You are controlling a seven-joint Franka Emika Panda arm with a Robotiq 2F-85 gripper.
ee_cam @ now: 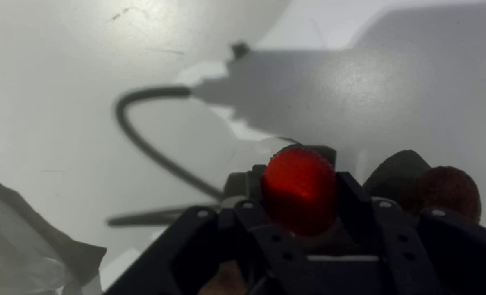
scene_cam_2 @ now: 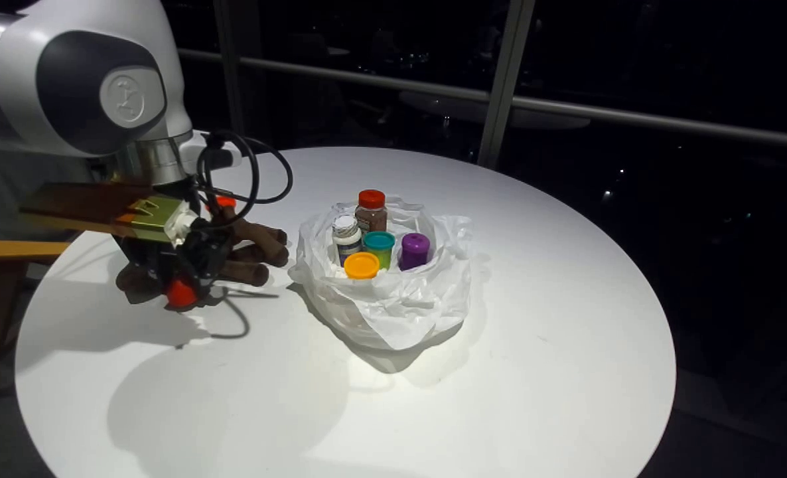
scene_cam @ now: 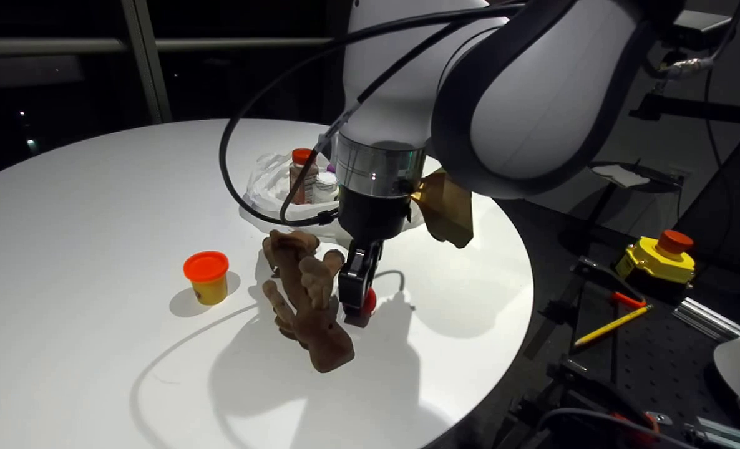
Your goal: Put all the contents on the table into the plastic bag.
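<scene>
A small round red object [ee_cam: 298, 184] sits between the fingers of my gripper [ee_cam: 302, 180], which is shut on it low over the round white table [scene_cam: 95, 212]. Right beside the gripper lies the brown plush [scene_cam: 326, 343], sprawled with its limbs up. Farther off stands a yellow cup with a red-orange lid [scene_cam: 206, 277], mostly hidden by the arm in an exterior view. The crinkled plastic bag [scene_cam_2: 400, 312] is spread wide at the top. Inside it are a red-brown bottle [scene_cam_2: 371, 216], a grey-white bottle [scene_cam_2: 346, 234], and teal [scene_cam_2: 379, 243], orange [scene_cam_2: 361, 265] and purple [scene_cam_2: 415, 250] cups.
Black cables [scene_cam: 223, 143] loop out from the wrist. Off the table's edge are a yellow and red button box [scene_cam: 660, 262] and a yellow pencil [scene_cam: 613, 326] on a dark stand. Windows rise behind the table.
</scene>
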